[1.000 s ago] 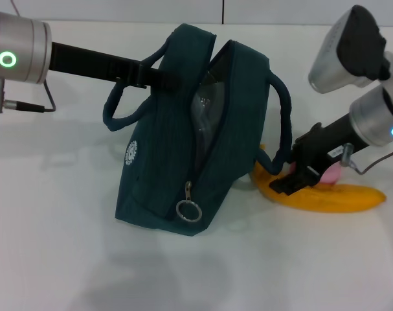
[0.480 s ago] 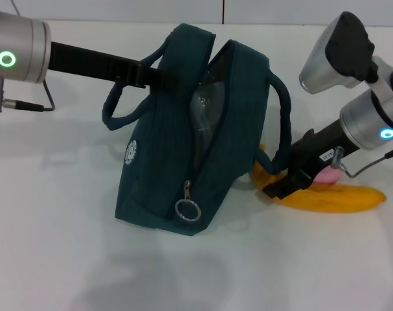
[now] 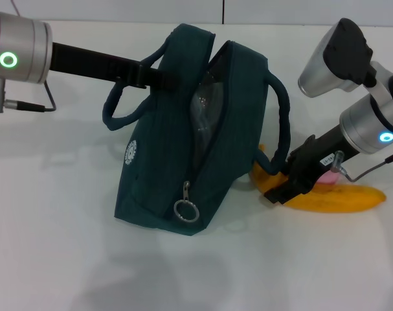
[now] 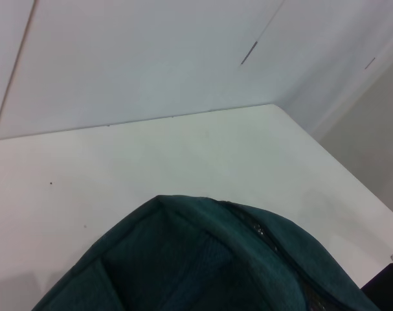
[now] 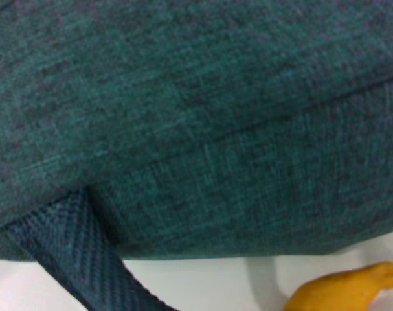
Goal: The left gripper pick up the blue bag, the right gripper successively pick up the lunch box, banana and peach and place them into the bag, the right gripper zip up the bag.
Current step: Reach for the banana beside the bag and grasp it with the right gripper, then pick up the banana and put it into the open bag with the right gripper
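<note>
**A:** What is the biggest thing here?

**B:** The white counter. On it stands the blue bag, tilted, its base on the counter and its top leaning away from the zipper side. The zipper is open down the near edge, with silver lining showing in the gap and the ring pull hanging low near the base.

**A:** Who has hold of the bag?

**B:** The left hand. Its black arm reaches in from the silver wrist with the green ring light and meets the bag at the top, by the loop handle on that side. I cannot tell how its fingers stand; they are hidden against the fabric.

**A:** And the other arm?

**B:** The right hand is low beside the bag, on the side away from the left arm, just past the second loop handle. It sits directly over the banana. It is partly open, not yet gripping.

**A:** Where is the fruit?

**B:** The banana lies flat on the counter beside the bag's base, one end close to the bag and the other pointing away from it. The peach shows only as a sliver of pink just behind the banana, mostly hidden by the right hand.

**A:** The lunch box?

**B:** Something clear glints inside the bag's opening; I cannot say what it is.
</note>
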You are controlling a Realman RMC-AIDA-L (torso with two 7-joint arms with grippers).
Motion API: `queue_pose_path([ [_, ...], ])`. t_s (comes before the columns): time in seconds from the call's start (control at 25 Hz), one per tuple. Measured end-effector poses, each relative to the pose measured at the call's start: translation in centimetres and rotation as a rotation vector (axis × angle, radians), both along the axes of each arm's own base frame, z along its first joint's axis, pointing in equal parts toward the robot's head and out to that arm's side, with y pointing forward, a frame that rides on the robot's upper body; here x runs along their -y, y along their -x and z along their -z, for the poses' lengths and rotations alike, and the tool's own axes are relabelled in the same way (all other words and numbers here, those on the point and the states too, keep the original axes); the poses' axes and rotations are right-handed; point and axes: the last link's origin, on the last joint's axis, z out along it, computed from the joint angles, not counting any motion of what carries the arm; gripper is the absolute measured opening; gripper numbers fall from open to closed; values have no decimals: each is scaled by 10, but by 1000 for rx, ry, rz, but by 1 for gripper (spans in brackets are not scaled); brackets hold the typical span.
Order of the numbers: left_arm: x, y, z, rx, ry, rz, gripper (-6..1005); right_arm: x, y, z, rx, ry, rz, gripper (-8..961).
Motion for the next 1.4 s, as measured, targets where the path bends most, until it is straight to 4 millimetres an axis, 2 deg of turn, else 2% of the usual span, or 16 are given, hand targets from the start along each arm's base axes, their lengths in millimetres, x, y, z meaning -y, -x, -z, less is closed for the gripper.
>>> queue_pose_path([
  [0.32, 0, 0, 1, 1, 2, -1, 55, 2, -4, 1, 13, 16, 18, 597],
  [0.52, 1, 0, 1, 3, 3, -1, 55, 2, -6, 2, 19, 29, 36, 457],
  [0.88, 1, 0, 2, 3, 4, -2, 55, 2, -10, -1, 13, 25, 54, 455],
  [1.16, 1, 0, 2, 4, 6, -6, 56, 0, -15, -27, -85, 6, 147, 454],
  [1.4, 0, -2, 2, 6, 6, -2, 56, 5, -33, -65, -275, -24, 240, 453],
])
